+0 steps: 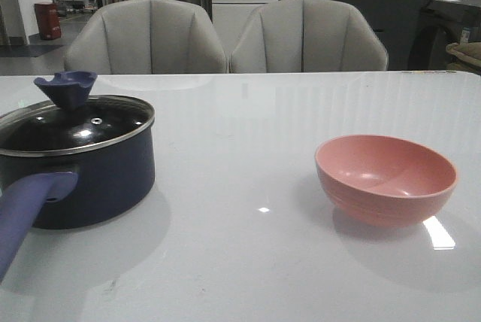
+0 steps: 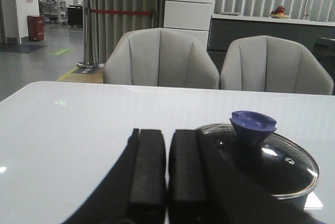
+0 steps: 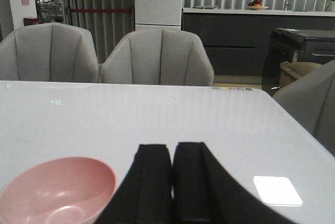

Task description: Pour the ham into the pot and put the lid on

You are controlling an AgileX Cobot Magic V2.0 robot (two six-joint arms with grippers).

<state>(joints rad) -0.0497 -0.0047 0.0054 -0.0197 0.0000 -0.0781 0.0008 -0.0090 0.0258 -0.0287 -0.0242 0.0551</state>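
The dark navy pot (image 1: 90, 179) stands at the left of the table, its purple-blue handle (image 1: 26, 209) pointing toward me. The glass lid (image 1: 75, 123) with its blue knob (image 1: 66, 86) sits on the pot. It also shows in the left wrist view (image 2: 272, 164). The pink bowl (image 1: 385, 177) stands at the right and looks empty; it also shows in the right wrist view (image 3: 55, 192). No ham is visible. My left gripper (image 2: 167, 140) is shut and empty, beside the lid. My right gripper (image 3: 172, 153) is shut and empty, beside the bowl. Neither gripper shows in the front view.
Two grey chairs (image 1: 225, 36) stand behind the table's far edge. A bright light reflection (image 3: 277, 190) lies on the white table (image 1: 248, 262) near the right gripper.
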